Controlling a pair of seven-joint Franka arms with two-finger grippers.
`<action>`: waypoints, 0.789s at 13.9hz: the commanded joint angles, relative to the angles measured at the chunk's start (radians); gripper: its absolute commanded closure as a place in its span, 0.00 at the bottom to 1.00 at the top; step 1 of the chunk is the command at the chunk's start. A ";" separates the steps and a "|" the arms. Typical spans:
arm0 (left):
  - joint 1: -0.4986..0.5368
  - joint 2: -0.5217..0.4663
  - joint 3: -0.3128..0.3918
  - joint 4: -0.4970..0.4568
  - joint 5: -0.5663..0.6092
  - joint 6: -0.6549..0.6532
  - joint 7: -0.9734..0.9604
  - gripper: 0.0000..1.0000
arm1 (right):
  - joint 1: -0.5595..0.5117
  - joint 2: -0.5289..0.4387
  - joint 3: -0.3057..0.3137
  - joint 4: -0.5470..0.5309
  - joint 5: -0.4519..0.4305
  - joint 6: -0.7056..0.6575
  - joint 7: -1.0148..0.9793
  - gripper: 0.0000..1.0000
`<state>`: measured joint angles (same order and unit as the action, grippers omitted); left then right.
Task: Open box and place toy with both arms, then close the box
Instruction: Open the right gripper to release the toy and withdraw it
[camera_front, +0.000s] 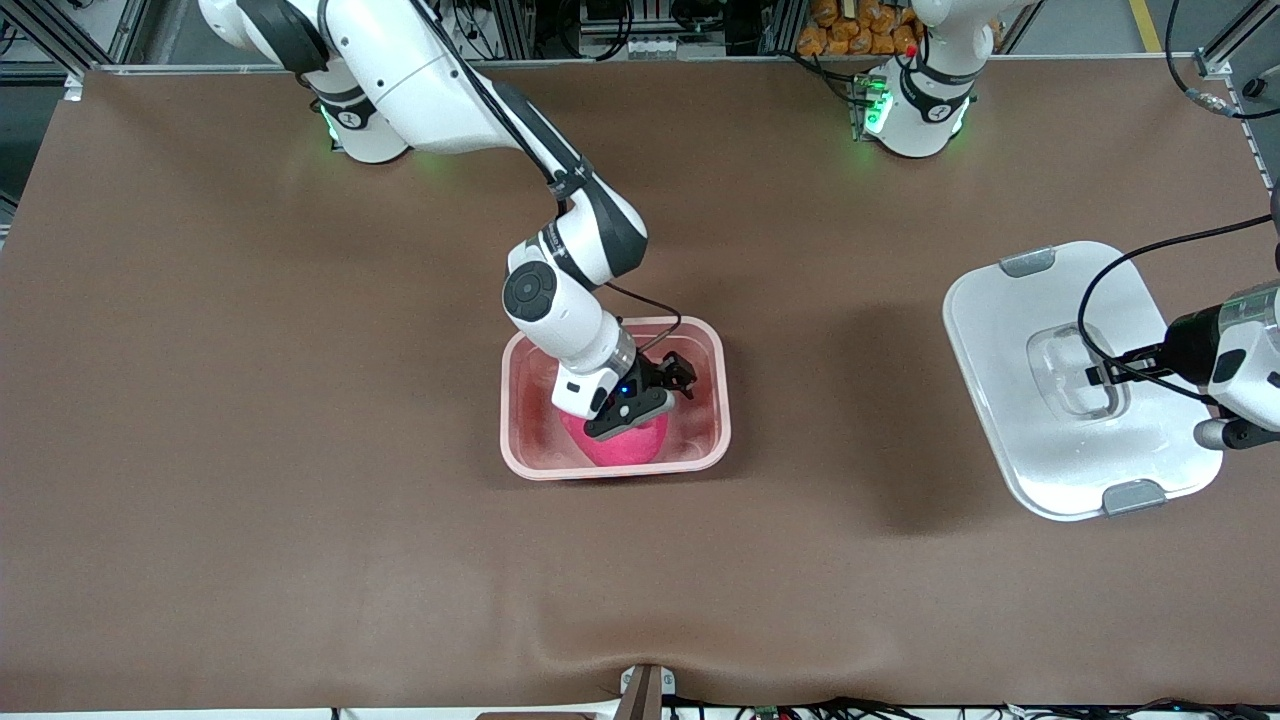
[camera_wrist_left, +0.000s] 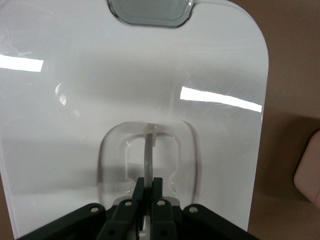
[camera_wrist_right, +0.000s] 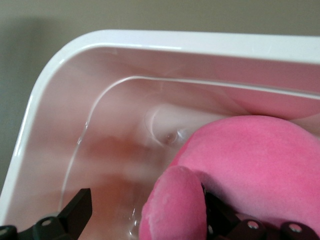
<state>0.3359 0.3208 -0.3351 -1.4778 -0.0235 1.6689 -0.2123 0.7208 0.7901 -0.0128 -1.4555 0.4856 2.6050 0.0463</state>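
The pink box (camera_front: 520, 400) stands lidless mid-table, its rim (camera_wrist_right: 175, 40) close in the right wrist view. The hot-pink toy (camera_front: 630, 445) lies inside it, at the side nearer the front camera. My right gripper (camera_front: 672, 385) reaches into the box and is open. One fingertip (camera_wrist_right: 77, 210) stands clear of the plush and the other sits against the toy (camera_wrist_right: 260, 160), with a rounded stalk between them. The white lid (camera_front: 1060, 310) is at the left arm's end, and my left gripper (camera_wrist_left: 149, 187) is shut on its recessed handle (camera_wrist_left: 150, 145).
Grey clips (camera_front: 1027, 262) sit at both ends of the lid, one shown close up (camera_wrist_left: 150, 12). The lid throws a wide shadow (camera_front: 890, 450) on the brown table cover toward the box. A cable loops over the lid from the left arm.
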 joint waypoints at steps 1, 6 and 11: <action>0.009 -0.009 -0.001 0.001 -0.021 -0.005 0.028 1.00 | 0.006 0.035 -0.009 0.050 -0.001 0.000 0.049 0.00; 0.008 -0.008 -0.002 0.001 -0.021 -0.003 0.027 1.00 | 0.006 0.034 -0.006 0.101 0.004 0.000 0.107 0.00; 0.006 -0.011 -0.002 0.004 -0.021 -0.003 0.024 1.00 | 0.008 0.035 0.017 0.127 0.016 0.006 0.158 0.00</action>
<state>0.3360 0.3208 -0.3358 -1.4778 -0.0235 1.6689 -0.2123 0.7217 0.7960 -0.0067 -1.3827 0.4891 2.6057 0.1653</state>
